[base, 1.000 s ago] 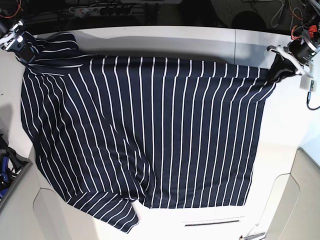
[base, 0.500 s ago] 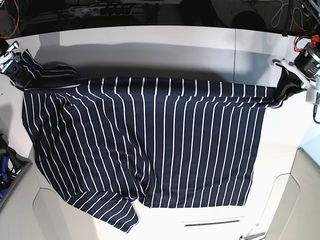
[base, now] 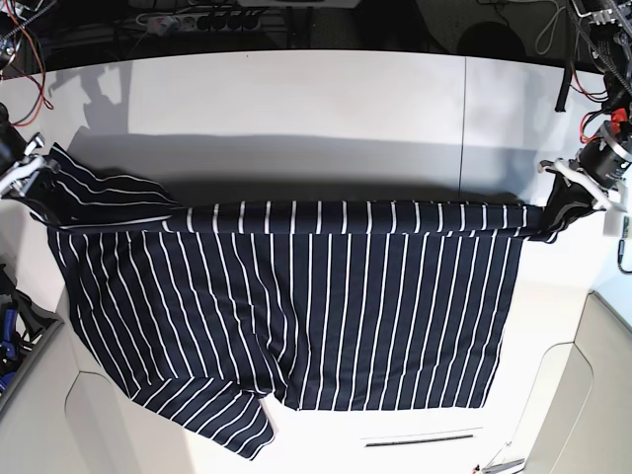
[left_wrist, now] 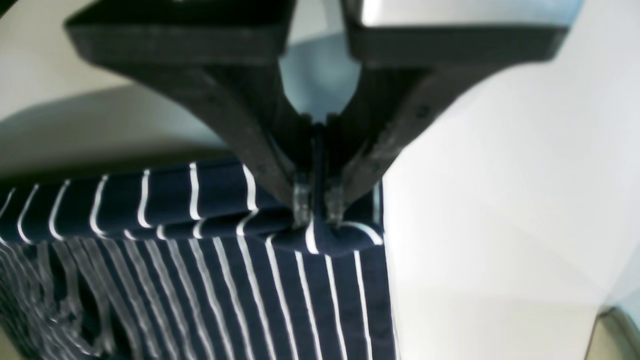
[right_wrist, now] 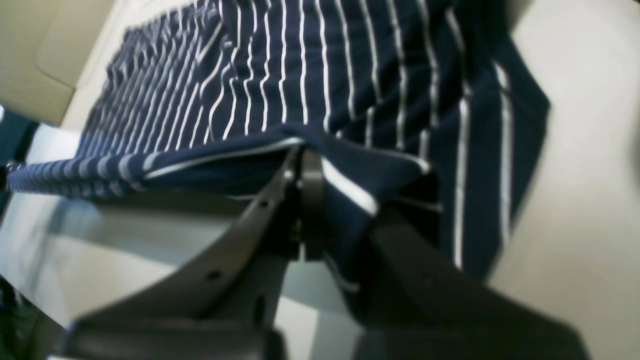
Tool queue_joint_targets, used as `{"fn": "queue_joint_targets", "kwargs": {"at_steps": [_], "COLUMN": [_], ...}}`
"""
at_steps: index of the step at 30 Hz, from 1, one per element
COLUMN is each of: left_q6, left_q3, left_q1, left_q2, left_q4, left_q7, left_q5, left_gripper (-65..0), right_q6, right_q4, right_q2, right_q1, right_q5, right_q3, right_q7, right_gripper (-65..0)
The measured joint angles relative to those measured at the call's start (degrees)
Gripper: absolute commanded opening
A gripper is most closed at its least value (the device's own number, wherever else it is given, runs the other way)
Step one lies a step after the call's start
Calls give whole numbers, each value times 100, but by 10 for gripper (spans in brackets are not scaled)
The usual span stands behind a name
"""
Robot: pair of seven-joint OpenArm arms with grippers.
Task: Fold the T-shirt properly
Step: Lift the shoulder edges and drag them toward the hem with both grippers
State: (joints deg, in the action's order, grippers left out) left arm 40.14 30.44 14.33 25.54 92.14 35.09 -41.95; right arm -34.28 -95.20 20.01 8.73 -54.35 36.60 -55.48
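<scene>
- T-shirt [base: 296, 306] is spread over the white table [base: 296, 99], most of it lying flat, with its far edge lifted and pulled into a straight folded band running between our two grippers
- our left gripper [left_wrist: 316, 212] has its fingers pinched tight on a bunched corner of the striped fabric; in the base view it sits at the right end of that band [base: 573, 193]
- our right gripper [right_wrist: 305, 185] is clamped on the other corner, cloth draped over one finger; base view puts it at the left edge [base: 25, 178]
- near sleeve [base: 212, 420] lies loose on the table towards the front, sticking out past the hem
- around it: a power strip [base: 197, 18] and tangled cables [base: 558, 30] in the dark strip behind the table, beige panels [base: 592, 395] at the front corners, a dark slot [base: 420, 440] in the table front
- some dark and blue hardware [base: 12, 326] sits at the left edge, can't tell what it is
- nothing lies on the shirt itself, and the table behind the lifted edge only carries the shirt's shadow
</scene>
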Motion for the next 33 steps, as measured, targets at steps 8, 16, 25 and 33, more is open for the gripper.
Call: {"fn": "queue_joint_targets", "kwargs": {"at_steps": [8,16,25,33], "left_q6": [-328,-470,-476,-496], "left_q3": [-658,-804,-916,-914], "left_q1": [-732,-1268,-1353,-1353], "left_q2": [2,4,0,2], "left_q4": [-555,-1062,-1239,-1239], "left_q7": [-260,-404,-474,-514], "left_q5": [905,1217,1189,1215], "left_gripper": [-650,-650,-650,-479], "right_q6": [0,-13,0,24], "right_q4": [118,1180,2511,2828], "right_q2": [17,31,66,63], "right_q1": [-732,-1497,-2339,-2393], "right_q5": [1266,1818,1836,2256], "right_q3": [-866,-1224,-1360,-1764], "right_q7": [341,750,925,1283], "right_gripper": [-650,-650,-650,-291]}}
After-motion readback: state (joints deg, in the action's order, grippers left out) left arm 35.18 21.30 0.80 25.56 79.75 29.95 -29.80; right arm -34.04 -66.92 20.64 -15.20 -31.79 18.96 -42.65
